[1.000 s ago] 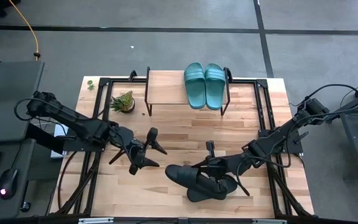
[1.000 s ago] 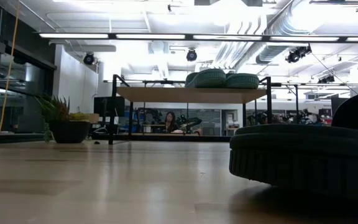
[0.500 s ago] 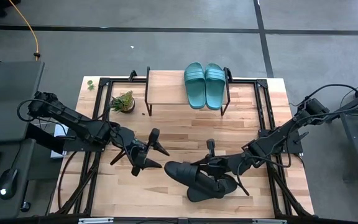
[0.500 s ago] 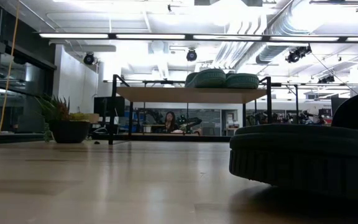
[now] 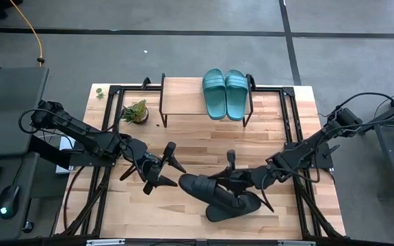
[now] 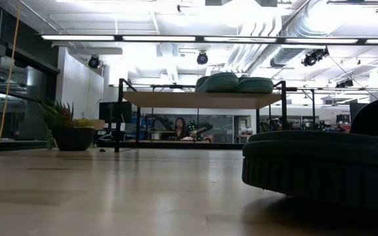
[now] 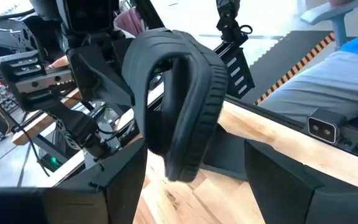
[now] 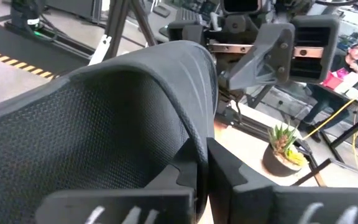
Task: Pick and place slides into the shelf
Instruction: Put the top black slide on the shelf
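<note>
Black slide [image 5: 198, 186]: raised above tabletop [image 5: 190, 140], long axis crosswise, toe toward left claw [image 5: 165, 165].
Right claw [image 5: 219, 182]: clenched on its strap.
Left claw: released, nearby.
Hidden: second black slide [image 5: 241, 206], partly covered.

Lower black slide [image 5: 234, 208] partly hidden under raised black slide [image 5: 204, 189]; low view crops it at right edge.

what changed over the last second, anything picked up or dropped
The right gripper, shut on a black slide, carried it a little leftward toward the open left gripper, which edged slightly to meet it. Nothing was taken hold of or let go. The second black slide, the two teal slides on the shelf and the plant stayed put.
</note>
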